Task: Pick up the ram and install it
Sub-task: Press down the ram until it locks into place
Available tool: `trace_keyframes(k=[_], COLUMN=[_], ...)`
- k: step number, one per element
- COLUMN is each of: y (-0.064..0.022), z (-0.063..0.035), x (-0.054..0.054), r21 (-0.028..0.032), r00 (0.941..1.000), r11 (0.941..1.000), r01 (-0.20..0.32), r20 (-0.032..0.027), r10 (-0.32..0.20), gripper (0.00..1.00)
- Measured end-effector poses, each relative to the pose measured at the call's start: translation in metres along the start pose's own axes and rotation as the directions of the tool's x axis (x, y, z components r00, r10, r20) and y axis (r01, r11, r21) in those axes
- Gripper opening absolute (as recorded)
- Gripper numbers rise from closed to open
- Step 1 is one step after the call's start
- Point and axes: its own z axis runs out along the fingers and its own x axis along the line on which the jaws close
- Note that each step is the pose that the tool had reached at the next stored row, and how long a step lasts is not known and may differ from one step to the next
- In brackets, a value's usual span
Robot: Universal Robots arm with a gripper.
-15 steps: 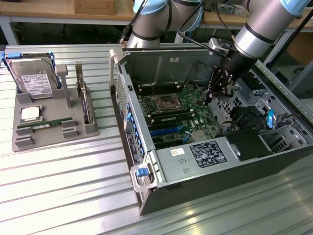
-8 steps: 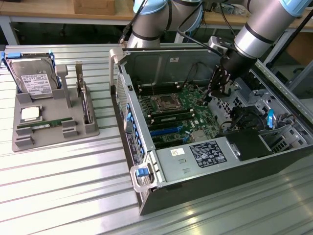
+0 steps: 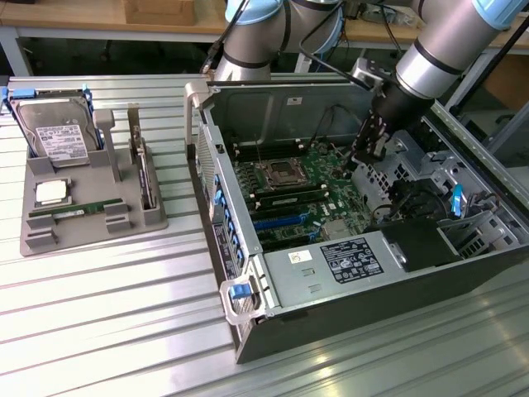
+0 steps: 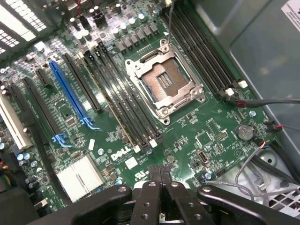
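Hovering with fingers (image 4: 160, 174) pressed together, gripping nothing, over the motherboard (image 4: 197, 136) inside the open PC case (image 3: 364, 318). The ram (image 3: 73, 212) lies flat in the grey tray (image 3: 41, 244) near the bench's far corner on the exterior view's left, well apart, long axis along the tray's front edge.

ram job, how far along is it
Not installed yet: the ram lies flat in the grey tray, beside the open computer case. The gripper is shut with nothing between its fingers, over the motherboard near the CPU socket. One of the black memory slots beside the socket already holds a module; the others look empty. Picking up and seating the ram are both left.
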Motion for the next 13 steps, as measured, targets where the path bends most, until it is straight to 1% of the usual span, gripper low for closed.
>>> trace_keyframes(k=[2,3,5,8,10,11,13], y=[0.0000,0.0000,0.0000,0.0000,0.0000,0.0000,0.0000], z=[0.0000,0.0000,0.0000,0.0000,0.0000,0.0000,0.0000], x=[0.0000,0.0000,0.0000,0.0000,0.0000,0.0000,0.0000], r21=[-0.0002,-0.0004,-0.0011,-0.0020,-0.0032,-0.0037,-0.0054], r00=[0.9996,0.9986,0.9951,0.9902,0.9839,0.9814,0.9719], r11=[0.9996,0.9986,0.9953,0.9905,0.9844,0.9819,0.9727], r01=[-0.029,-0.053,-0.097,-0.137,-0.176,-0.189,-0.232], r20=[0.0049,0.0089,0.0165,0.0234,0.0300,0.0324,0.0398], r10=[0.029,0.053,0.097,0.137,0.176,0.189,0.232], gripper=[0.11,0.11,0.11,0.11,0.11,0.11,0.11])
